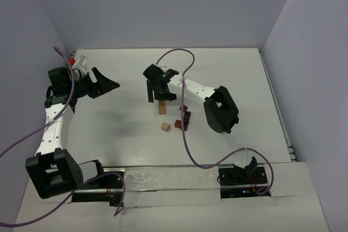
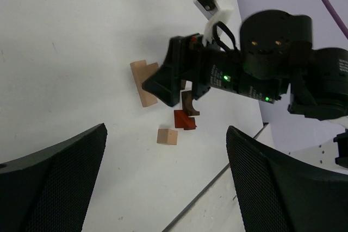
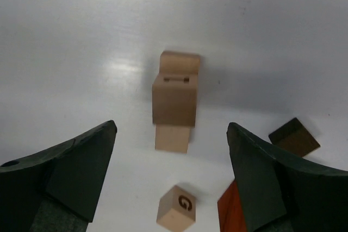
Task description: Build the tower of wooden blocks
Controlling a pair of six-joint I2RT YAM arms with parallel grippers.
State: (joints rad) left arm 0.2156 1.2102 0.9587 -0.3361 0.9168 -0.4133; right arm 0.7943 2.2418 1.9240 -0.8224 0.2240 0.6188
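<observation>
Left gripper [image 1: 106, 85] is spread wide and holds nothing. Right gripper [image 1: 157, 96] hangs over the tower [image 3: 174, 99], which stands between its wide-apart fingers, not touching them. A cube [image 3: 176, 207] and dark blocks [image 3: 293, 137] lie near its right finger.

White table [image 1: 234, 69] spread beneath left gripper [image 1: 106, 87] and right gripper [image 1: 156, 99], faintly glaring directly under the right one. Pale lilac walls [image 1: 163, 4] ahead of the fingertips and off to either side. Shiny strip [image 1: 168, 180] well behind both grippers, along the near edge.
</observation>
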